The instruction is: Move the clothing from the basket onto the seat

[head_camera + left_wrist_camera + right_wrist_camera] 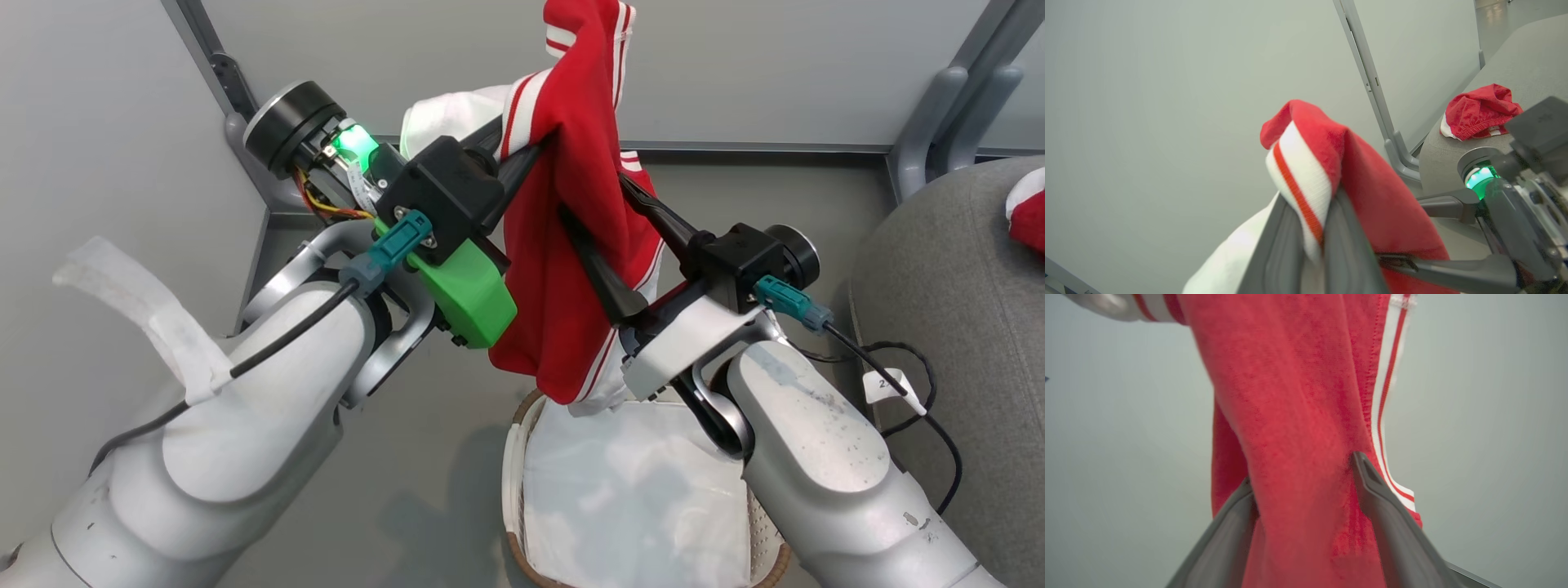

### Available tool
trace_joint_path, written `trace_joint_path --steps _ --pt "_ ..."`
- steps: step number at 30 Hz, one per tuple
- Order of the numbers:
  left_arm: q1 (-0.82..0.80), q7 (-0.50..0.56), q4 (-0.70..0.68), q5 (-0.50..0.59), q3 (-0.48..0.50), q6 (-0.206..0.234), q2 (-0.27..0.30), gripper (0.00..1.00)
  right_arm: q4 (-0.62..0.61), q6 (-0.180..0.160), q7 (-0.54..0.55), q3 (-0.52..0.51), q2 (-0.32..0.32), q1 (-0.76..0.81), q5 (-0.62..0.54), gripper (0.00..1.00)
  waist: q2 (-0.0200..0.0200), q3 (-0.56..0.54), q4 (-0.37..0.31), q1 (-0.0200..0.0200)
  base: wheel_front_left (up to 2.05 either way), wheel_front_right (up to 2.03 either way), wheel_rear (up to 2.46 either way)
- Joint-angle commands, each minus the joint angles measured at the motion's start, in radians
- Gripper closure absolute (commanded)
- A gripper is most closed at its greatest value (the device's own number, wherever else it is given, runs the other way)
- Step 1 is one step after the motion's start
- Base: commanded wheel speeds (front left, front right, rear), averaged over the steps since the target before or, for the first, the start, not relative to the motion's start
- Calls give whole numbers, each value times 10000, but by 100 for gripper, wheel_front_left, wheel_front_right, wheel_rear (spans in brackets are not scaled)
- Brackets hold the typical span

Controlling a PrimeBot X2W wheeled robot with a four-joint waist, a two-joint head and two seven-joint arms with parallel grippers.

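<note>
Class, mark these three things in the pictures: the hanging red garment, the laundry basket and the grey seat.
red garment [543,327]: head view, on its lower red body panel.
basket [512,469]: head view, on its left rim.
seat [931,278]: head view, on the bare grey cushion top.

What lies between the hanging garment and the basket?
A white sheet, spread inside the basket under the garment, as the head view shows.

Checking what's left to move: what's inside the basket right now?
A plain white sheet lies in the basket, below the hanging red garment. No red clothing shows on the sheet. Anything under it, or behind the right arm crossing the basket's corner, is hidden.
</note>
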Motion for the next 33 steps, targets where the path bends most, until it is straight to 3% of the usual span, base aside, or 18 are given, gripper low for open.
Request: trace_joint_path --steps 1,3,9,10,11,12,13,20,33 --pt "158 -58 -137 -41 -5 65 62 100 152 -11 -18 -24 -36 -112 7 72 119 10 43 1 0 0 0" --pt "276 -89 -287 -70 -43 65 106 100 326 -11 -16 -8 -36 -203 35 100 119 29 70 1 0 0 0" --pt "806 -375 -441 -363 128 228 328 98 456 -11 -18 -128 -39 -259 105 100 119 87 0 1 0 0 0" --pt "910 -461 -424 -408 164 271 364 70 448 -11 -18 -160 -37 -254 94 100 119 95 -29 1 0 0 0" --pt "1085 -597 -383 -515 227 330 404 60 430 -11 -18 -205 -37 -246 65 100 119 105 -66 1 0 0 0" --pt "1212 -713 -334 -549 283 385 445 11 421 -11 -18 -239 -37 -233 37 100 119 112 -97 1 0 0 0" --pt "1387 -870 -257 -593 357 469 503 0 402 -12 -18 -308 -37 -222 -5 100 119 128 -139 1 0 0 0" --pt "2656 -2180 622 -918 596 779 678 0 337 -11 -18 -946 -36 -129 -421 100 119 229 -403 1 0 0 0" --pt "4226 -3634 2521 -1583 1089 883 111 0 488 -11 -18 -2775 -33 16 -1287 100 119 734 -1287 1 0 0 0"
